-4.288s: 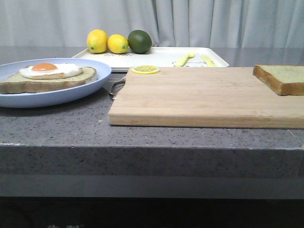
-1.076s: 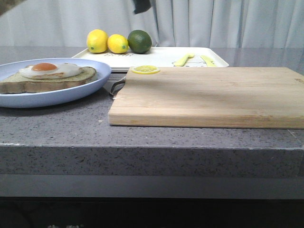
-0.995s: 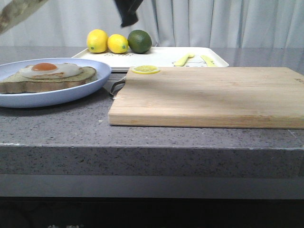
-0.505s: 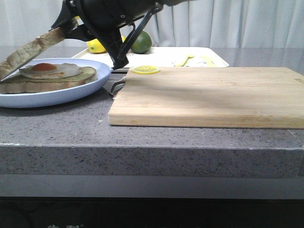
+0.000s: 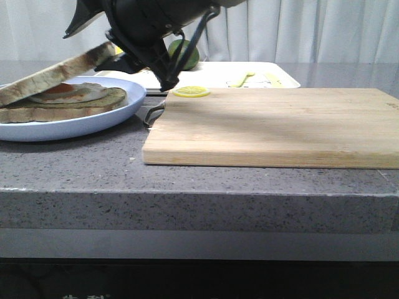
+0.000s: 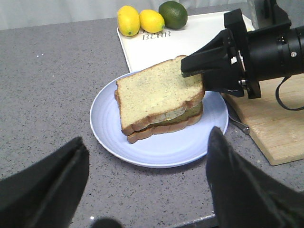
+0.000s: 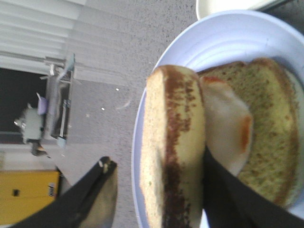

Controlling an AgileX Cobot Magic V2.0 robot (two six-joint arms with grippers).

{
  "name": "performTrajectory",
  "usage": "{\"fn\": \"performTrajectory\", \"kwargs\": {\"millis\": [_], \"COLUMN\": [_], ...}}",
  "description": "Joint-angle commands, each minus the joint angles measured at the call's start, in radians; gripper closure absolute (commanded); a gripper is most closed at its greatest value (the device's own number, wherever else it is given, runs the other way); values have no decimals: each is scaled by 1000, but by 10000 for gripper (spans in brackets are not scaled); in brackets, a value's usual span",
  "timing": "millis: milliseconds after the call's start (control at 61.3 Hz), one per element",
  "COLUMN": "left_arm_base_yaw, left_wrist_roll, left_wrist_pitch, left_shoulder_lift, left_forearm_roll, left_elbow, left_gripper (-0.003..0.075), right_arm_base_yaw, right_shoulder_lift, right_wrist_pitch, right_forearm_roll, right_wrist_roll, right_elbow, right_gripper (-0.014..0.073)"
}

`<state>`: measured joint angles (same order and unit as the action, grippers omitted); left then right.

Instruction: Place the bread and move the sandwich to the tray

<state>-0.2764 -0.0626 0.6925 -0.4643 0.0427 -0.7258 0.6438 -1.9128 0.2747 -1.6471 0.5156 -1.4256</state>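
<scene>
**Inspector A:** Against the frame half a second earlier, the bread (image 5: 59,75) has been lowered and levelled; it is now laid tilted over the sandwich (image 5: 75,103) on the light-blue plate (image 5: 118,112), one corner gripped by the right gripper (image 6: 192,71), closed on it.

**Inspector B:** And the left gripper (image 6: 142,185)?

**Inspector A:** Held wide apart above the plate, nothing gripped. The tray (image 5: 212,75) is set behind the cutting board (image 5: 274,124) on a grey speckled counter (image 5: 187,180); pale curtains (image 5: 299,28) are hung behind.

**Inspector B:** Obscured items?

**Inspector A:** The egg is mostly covered. The lime (image 6: 173,14) is partly masked in the front view; the lemons (image 6: 140,21) are hidden there.
</scene>
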Motion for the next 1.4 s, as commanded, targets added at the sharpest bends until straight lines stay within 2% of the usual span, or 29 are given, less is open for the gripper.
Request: {"fn": "performTrajectory", "kwargs": {"millis": [0, 228, 391, 554, 668, 815, 929, 1223, 1386], "left_arm_base_yaw": [-9, -9, -9, -9, -9, -9, -9, -9, -9], "left_wrist_roll": [-1, -1, -1, -1, -1, -1, -1, -1, -1], "left_wrist_pitch": [-78, -80, -80, -78, -76, -76, -76, -76, 19], "left_shoulder_lift": [-15, -15, -15, -15, -15, -15, -15, -15, -42], "left_forearm_roll": [10, 10, 10, 10, 10, 10, 10, 10, 5], "left_elbow": [-33, -33, -33, -33, -33, -33, -33, -36, -108], "left_gripper": [218, 218, 218, 218, 218, 218, 218, 218, 218], "right_arm_base_yaw": [-35, -123, -184, -205, -202, -202, -202, -202, -202], "right_shoulder_lift": [86, 170, 259, 398, 497, 620, 742, 991, 1103], "right_wrist_pitch": [39, 137, 287, 466, 579, 619, 576, 417, 340], "right_forearm_roll": [99, 351, 544, 860, 1095, 1331, 1416, 1422, 1422], "right_wrist_roll": [8, 7, 7, -2, -84, -201, -226, -225, -225], "right_elbow": [-34, -34, -34, -34, -34, -12, 74, 321, 429], "right_gripper": [141, 141, 143, 150, 150, 150, 150, 150, 150]}}
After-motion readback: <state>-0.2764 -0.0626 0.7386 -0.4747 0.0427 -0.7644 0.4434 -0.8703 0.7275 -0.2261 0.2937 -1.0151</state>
